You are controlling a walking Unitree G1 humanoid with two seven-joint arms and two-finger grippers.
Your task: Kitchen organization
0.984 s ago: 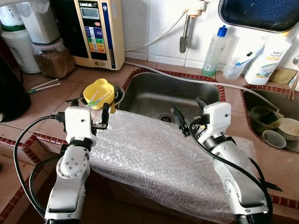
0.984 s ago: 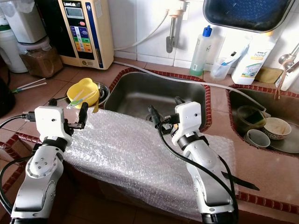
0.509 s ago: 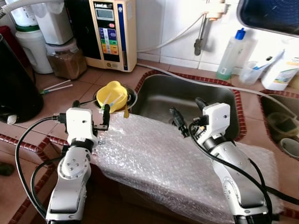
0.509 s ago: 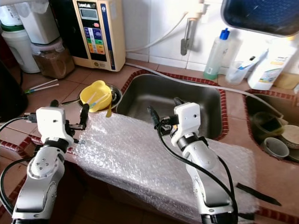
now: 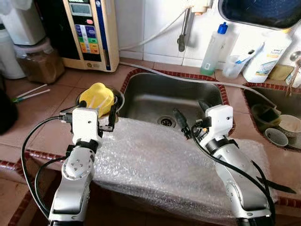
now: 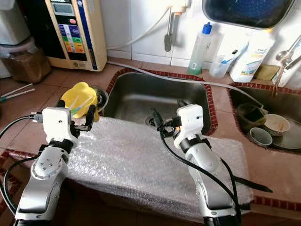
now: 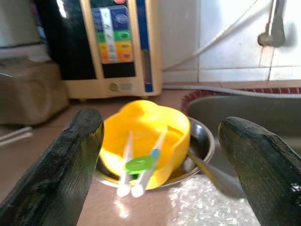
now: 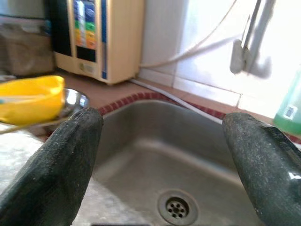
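A yellow bowl (image 5: 96, 94) holding a few straws sits tilted in a small steel bowl (image 7: 202, 146) on the tiled counter, left of the steel sink (image 5: 155, 96). My left gripper (image 5: 97, 106) hovers just in front of the yellow bowl (image 7: 146, 136), open, with nothing between its fingers (image 7: 75, 160). Over the sink's front edge my right gripper (image 5: 189, 109) is also open and empty, facing the drain (image 8: 176, 207). A box wrapped in bubble wrap (image 5: 155, 165) lies under both arms.
A cream water ioniser (image 5: 89, 33) and a jar of brown powder (image 5: 40, 63) stand at the back left. A green soap bottle (image 5: 211, 44), a cup with a toothbrush (image 5: 233, 68) and a white bottle line the back. A second sink (image 5: 282, 129) holds dirty bowls.
The head view has swung and shifted, so the whole scene moved in frame. Both arms keep the same raised pose, with both grippers still open.
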